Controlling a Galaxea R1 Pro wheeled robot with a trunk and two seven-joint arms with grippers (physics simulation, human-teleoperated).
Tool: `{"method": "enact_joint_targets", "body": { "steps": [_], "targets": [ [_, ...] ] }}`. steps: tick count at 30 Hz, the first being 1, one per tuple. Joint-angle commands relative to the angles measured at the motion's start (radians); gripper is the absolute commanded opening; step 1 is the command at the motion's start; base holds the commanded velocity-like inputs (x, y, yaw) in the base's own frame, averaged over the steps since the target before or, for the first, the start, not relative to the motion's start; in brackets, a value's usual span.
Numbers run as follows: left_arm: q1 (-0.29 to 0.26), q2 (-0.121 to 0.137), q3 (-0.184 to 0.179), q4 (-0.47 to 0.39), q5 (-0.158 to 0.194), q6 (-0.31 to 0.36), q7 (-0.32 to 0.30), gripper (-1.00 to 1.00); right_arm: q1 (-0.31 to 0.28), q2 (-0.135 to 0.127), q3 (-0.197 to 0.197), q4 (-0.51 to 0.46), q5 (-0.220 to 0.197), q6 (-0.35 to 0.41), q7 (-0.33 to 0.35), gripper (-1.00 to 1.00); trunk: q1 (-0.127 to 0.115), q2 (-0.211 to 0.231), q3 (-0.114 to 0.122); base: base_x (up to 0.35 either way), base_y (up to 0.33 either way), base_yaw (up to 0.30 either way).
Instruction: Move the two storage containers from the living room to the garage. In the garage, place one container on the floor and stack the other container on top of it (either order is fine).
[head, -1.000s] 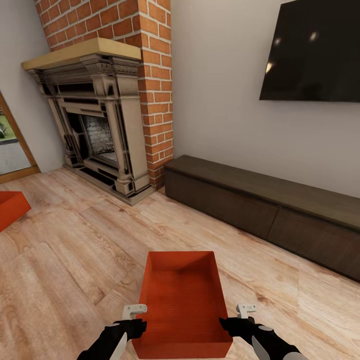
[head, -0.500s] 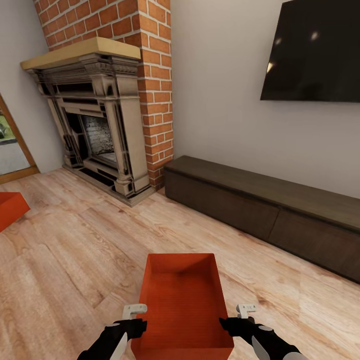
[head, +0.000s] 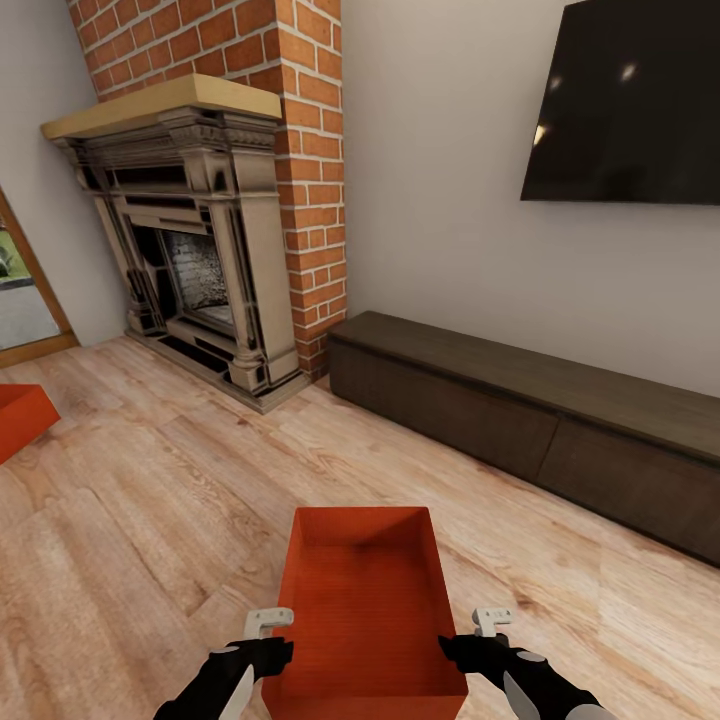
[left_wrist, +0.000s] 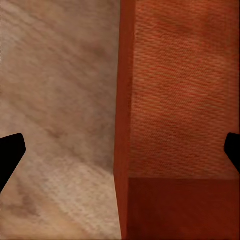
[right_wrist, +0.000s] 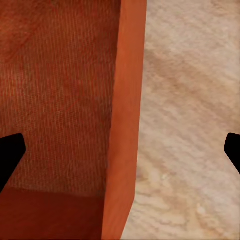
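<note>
Container (head: 365, 610) sits on the living room wood floor (head: 130, 500), between both arms. Left tool (left_wrist: 120, 150) and right tool (right_wrist: 120, 150) are spread open, each straddling a side wall, nothing clamped. Lower evenly, close both together. Wrist views confirm wall centring; head view adds the second container (head: 20, 420) at the floor's left edge.
</note>
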Motion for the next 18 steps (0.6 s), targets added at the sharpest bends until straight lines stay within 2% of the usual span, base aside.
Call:
{"method": "enact_joint_targets", "body": {
  "steps": [1,6,15,18],
  "targets": [
    [0.000,-0.001,0.005,-0.002,-0.001,0.006,0.000,1.00,0.000,0.000,-0.005,0.000,0.003,-0.001,0.005,1.00,0.000,0.000,-0.001,0.000,0.000,0.000],
    [0.000,-0.001,0.005,-0.002,0.000,0.009,0.000,1.00,0.000,0.000,-0.005,0.000,0.003,-0.001,0.001,1.00,0.000,0.000,-0.001,0.000,0.000,0.000],
    [0.000,-0.001,0.006,-0.002,0.001,0.012,0.000,1.00,0.000,0.000,-0.005,0.000,0.003,-0.001,-0.002,1.00,0.004,-0.002,-0.036,0.000,0.000,0.000],
    [0.000,-0.002,0.006,-0.002,0.001,0.012,0.001,1.00,0.000,0.000,-0.005,0.000,0.003,-0.001,-0.002,1.00,0.004,-0.002,-0.036,0.000,0.000,0.000]
  ]
}}
